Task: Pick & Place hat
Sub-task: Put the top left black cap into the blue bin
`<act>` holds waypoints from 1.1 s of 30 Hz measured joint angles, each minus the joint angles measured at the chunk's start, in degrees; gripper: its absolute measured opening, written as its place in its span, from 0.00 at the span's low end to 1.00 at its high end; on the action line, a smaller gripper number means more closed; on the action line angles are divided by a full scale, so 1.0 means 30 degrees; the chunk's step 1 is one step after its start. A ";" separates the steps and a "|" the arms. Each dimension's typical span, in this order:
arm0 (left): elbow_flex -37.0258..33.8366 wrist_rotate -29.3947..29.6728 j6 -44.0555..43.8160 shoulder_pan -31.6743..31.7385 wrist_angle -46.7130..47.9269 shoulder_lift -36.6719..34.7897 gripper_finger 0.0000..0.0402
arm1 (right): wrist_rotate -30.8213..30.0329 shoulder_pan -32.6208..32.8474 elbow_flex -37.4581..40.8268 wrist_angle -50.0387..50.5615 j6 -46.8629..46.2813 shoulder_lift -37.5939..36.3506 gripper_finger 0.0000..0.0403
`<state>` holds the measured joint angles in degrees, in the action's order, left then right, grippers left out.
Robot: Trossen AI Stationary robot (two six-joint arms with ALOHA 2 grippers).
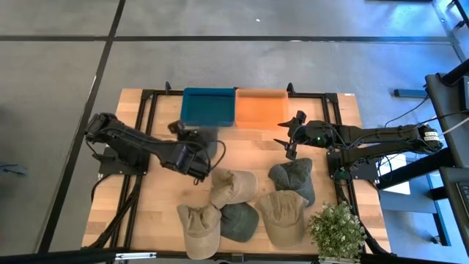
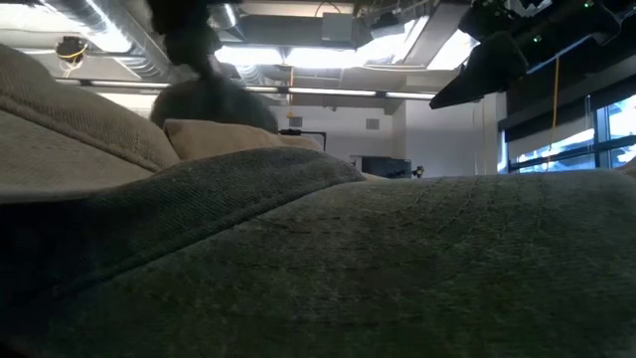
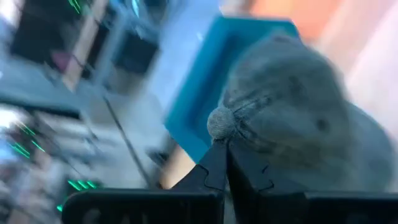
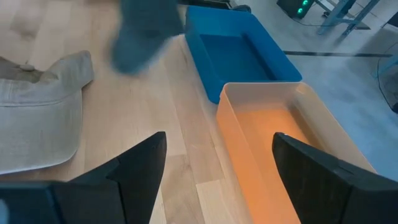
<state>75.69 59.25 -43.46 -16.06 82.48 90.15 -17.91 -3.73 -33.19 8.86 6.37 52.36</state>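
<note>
One grey hat [image 3: 292, 112] seemingly hangs from left gripper [image 3: 225, 163].

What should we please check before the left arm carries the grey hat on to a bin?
1. Left gripper shut on the grey hat: ok.
2. Hat lifted off the table: ok in the right wrist view, where it hangs above the wood.
3. Blue bin free to receive: ok, nothing shows inside.
4. Orange bin free to receive: ok, nothing shows inside.
5. Right gripper clear of the path: cannot tell; it hangs open near the orange bin.
6. Grip secure: cannot tell; only the top button area is pinched.
</note>
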 joint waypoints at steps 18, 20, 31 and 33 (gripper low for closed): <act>0.1315 0.7695 1.8760 0.6585 -0.0198 -0.0104 0.01 | -0.0016 0.0000 0.0000 -0.0164 -0.0046 0.0007 0.73; 0.1321 0.7700 2.0508 0.7318 -0.0496 -0.0124 0.01 | -0.0023 0.0000 0.0000 -0.0173 -0.0250 0.0014 0.73; 0.1321 0.0571 2.9774 0.9872 -1.1485 -0.1537 0.01 | -0.0167 -0.0006 0.0000 -0.0909 -0.0531 0.0015 0.73; 0.1321 -0.1880 3.2630 1.0082 -1.4687 -0.1637 0.01 | -0.0161 -0.0007 0.0000 -0.0920 -0.0606 0.0015 0.73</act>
<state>79.66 53.61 54.44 14.18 38.42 85.24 -18.39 -3.75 -33.19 6.10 4.55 52.40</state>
